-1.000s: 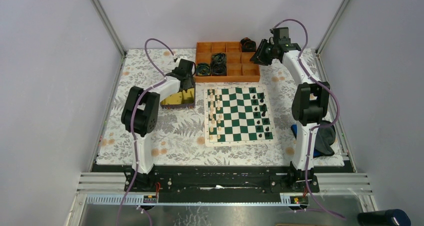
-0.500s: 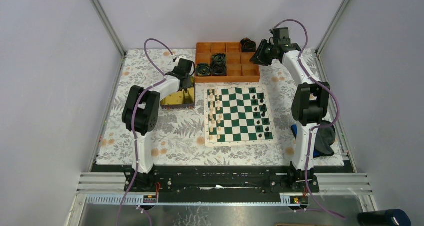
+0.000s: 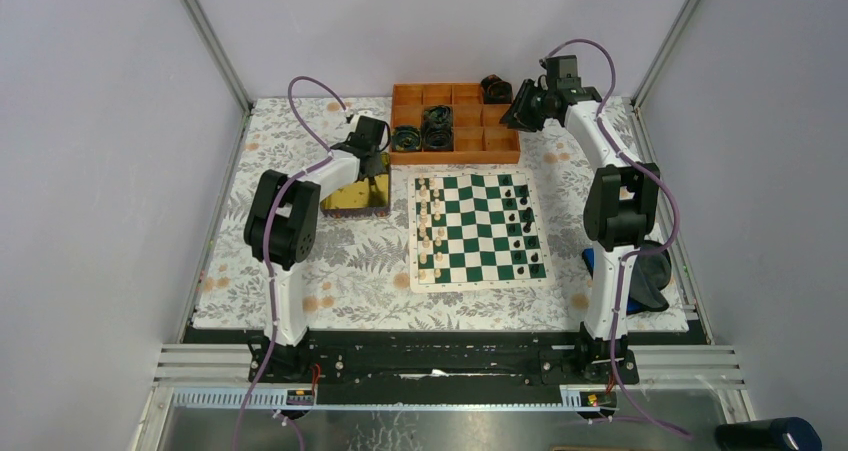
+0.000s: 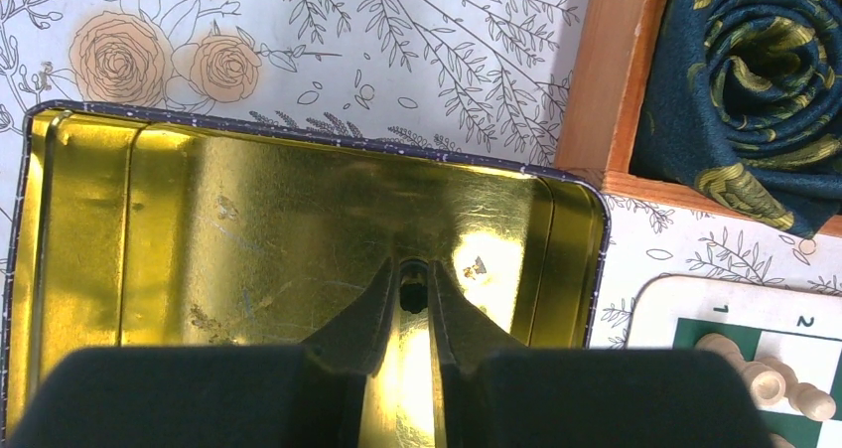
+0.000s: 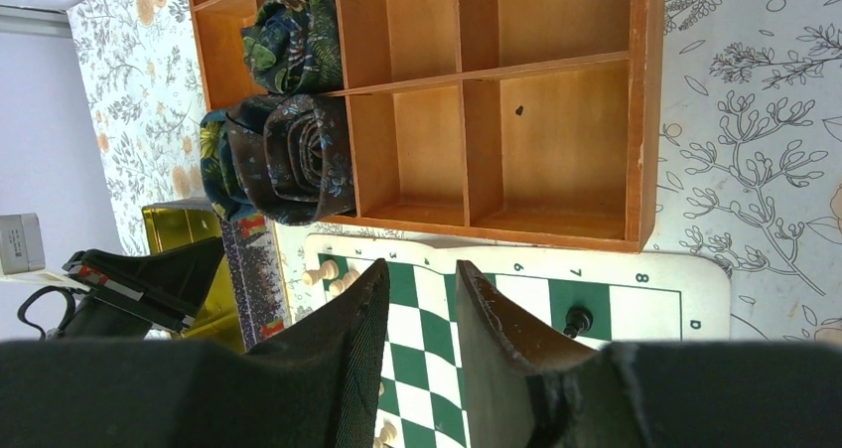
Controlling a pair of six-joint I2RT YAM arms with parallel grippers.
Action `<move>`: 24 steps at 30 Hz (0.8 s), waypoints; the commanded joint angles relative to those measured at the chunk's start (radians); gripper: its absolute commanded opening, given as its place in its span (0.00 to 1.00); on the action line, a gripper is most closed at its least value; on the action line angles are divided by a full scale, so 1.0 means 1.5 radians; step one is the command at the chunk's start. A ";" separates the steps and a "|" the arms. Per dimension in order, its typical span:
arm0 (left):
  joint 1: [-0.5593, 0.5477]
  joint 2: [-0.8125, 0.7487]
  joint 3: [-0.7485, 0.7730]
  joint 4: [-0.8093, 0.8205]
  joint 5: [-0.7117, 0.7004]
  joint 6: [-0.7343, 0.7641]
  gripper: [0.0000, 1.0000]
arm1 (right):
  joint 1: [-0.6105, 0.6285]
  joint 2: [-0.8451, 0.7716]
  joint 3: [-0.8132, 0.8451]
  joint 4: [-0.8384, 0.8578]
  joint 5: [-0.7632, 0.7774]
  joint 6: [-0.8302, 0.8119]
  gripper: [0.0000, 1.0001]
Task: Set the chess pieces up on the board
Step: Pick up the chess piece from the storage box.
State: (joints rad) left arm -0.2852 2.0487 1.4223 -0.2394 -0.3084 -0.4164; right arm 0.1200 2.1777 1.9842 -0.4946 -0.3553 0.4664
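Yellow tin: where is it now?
Top view: the tin sits left of the chessboard, just nearside of the orange tray, under the left end effector.

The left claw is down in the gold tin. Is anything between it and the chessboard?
Only the tin's side wall: the left gripper is inside the tin and would have to lift over it. Past it lies the board, with cream pieces at that corner.
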 commanded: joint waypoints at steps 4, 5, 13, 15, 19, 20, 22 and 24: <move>0.007 -0.007 -0.010 0.014 -0.001 -0.005 0.07 | 0.000 -0.058 -0.005 0.015 0.009 -0.011 0.38; 0.007 -0.011 -0.011 0.014 -0.003 -0.006 0.06 | 0.000 -0.059 -0.005 0.015 0.009 -0.011 0.37; 0.007 -0.067 -0.020 0.002 -0.013 -0.015 0.03 | 0.001 -0.072 -0.011 0.016 0.016 -0.010 0.38; 0.007 -0.083 -0.022 -0.006 -0.012 -0.017 0.03 | 0.000 -0.076 -0.012 0.015 0.019 -0.012 0.37; 0.007 -0.131 -0.036 -0.014 -0.002 -0.024 0.02 | -0.001 -0.080 -0.015 0.009 0.026 -0.015 0.38; 0.006 -0.144 -0.042 -0.014 0.006 -0.026 0.02 | -0.002 -0.082 -0.018 0.008 0.028 -0.016 0.37; 0.003 -0.174 -0.057 -0.014 0.030 -0.028 0.02 | -0.006 -0.089 -0.025 0.009 0.035 -0.017 0.37; -0.009 -0.199 -0.068 -0.019 0.047 -0.015 0.02 | -0.011 -0.097 -0.037 0.009 0.047 -0.019 0.37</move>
State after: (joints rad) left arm -0.2852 1.8351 1.3586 -0.2565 -0.2905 -0.4423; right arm 0.1165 2.1212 1.9488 -0.4889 -0.3260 0.4622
